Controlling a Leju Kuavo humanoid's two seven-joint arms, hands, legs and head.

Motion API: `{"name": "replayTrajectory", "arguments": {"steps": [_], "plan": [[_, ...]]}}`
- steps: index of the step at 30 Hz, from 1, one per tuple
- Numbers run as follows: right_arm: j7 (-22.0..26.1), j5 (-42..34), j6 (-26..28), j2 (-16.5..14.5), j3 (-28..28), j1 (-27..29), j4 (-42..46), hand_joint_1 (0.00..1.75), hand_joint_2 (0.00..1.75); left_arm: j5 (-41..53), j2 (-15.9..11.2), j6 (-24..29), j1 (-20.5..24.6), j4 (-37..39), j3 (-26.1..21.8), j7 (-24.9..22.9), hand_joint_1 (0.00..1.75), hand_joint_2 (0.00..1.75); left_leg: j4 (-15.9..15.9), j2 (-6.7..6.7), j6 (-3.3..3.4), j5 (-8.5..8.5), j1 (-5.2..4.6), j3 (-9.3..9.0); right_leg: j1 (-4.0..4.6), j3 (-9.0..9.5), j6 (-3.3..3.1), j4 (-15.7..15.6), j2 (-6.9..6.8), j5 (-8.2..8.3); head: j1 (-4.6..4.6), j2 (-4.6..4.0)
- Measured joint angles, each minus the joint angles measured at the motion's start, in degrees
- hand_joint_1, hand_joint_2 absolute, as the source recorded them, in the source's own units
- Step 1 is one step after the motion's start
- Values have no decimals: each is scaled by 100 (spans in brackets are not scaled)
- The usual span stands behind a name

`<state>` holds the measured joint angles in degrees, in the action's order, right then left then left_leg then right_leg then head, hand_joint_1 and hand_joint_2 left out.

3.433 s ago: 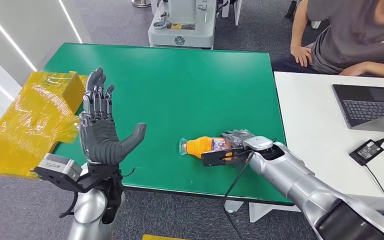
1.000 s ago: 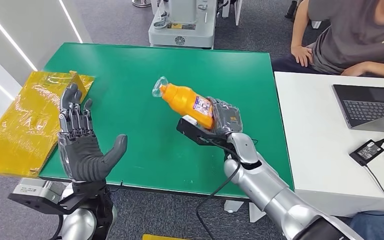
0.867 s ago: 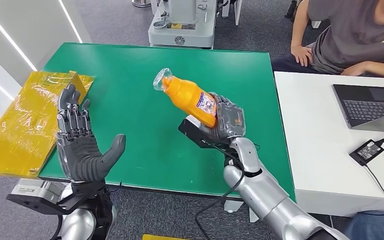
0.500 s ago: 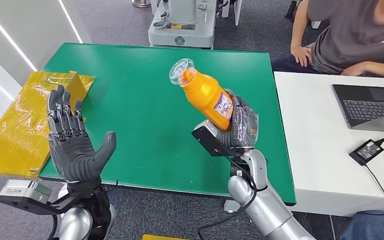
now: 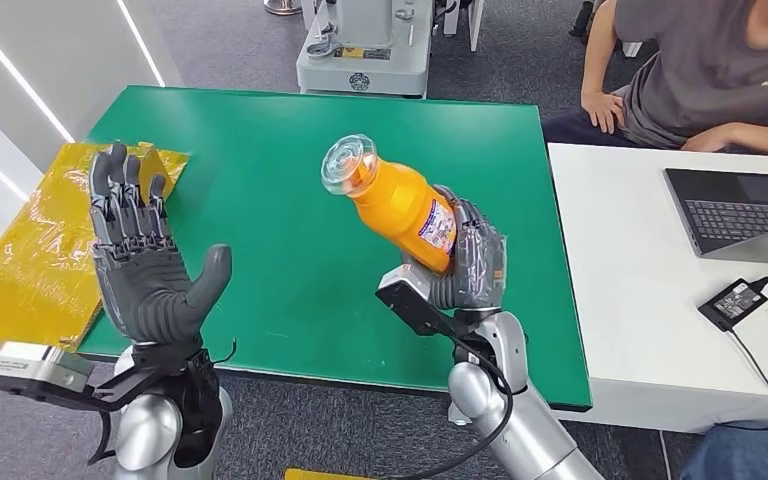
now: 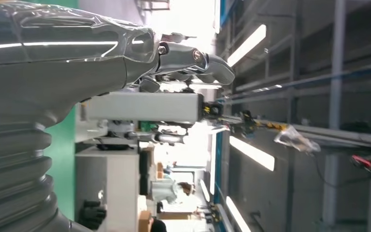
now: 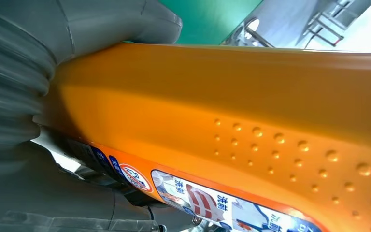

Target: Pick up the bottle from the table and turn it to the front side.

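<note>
Aloft, the right hand (image 5: 468,262) grips the orange bottle (image 5: 398,203) above the table (image 5: 260,150); left hand (image 5: 145,270) spread.

Bottle (image 5: 400,205) — orange plastic, clear cap, printed label with red, white and blue on its lower body. Sits just right of centre in the head view, lifted clear of the green table (image 5: 260,150), its base buried in the right hand (image 5: 465,265), which grips it around the lower part. Pose: tilted, cap end pointing up and toward the left of the frame, the cap's round top turned toward the camera. Right wrist view, close up — smooth orange wall with rows of small raised dots, the label edge carrying printed characters and a small picture.
</note>
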<state>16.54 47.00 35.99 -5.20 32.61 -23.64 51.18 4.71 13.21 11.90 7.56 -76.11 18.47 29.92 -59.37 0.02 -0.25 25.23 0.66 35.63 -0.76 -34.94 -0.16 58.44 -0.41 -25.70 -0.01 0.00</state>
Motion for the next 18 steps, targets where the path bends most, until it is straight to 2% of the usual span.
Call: {"name": "replayTrajectory", "arguments": {"steps": [4, 9, 18], "plan": [[174, 58, -76, -69, 9, 5, -9, 175, 175, 196, -20, -320, 452, 263, 148, -87, 0, 175, -1, -1, 1, -1, -1, 0, -1, 1, 0, 0, -1, 1, -1, 0], [634, -84, 10, -96, 35, 7, -32, 175, 175, 324, -7, -667, 951, 835, 312, -215, 0, 175, -2, 1, 1, -1, -1, 0, -1, 1, 1, 0, 1, 2, 1, 0], [772, -92, 56, -129, 80, 5, -108, 175, 175, 321, 10, -771, 1312, 1423, 345, -204, 0, 175, 0, 1, 0, 0, 0, 1, 0, -1, 0, 1, 2, 1, -1, 0]]}}
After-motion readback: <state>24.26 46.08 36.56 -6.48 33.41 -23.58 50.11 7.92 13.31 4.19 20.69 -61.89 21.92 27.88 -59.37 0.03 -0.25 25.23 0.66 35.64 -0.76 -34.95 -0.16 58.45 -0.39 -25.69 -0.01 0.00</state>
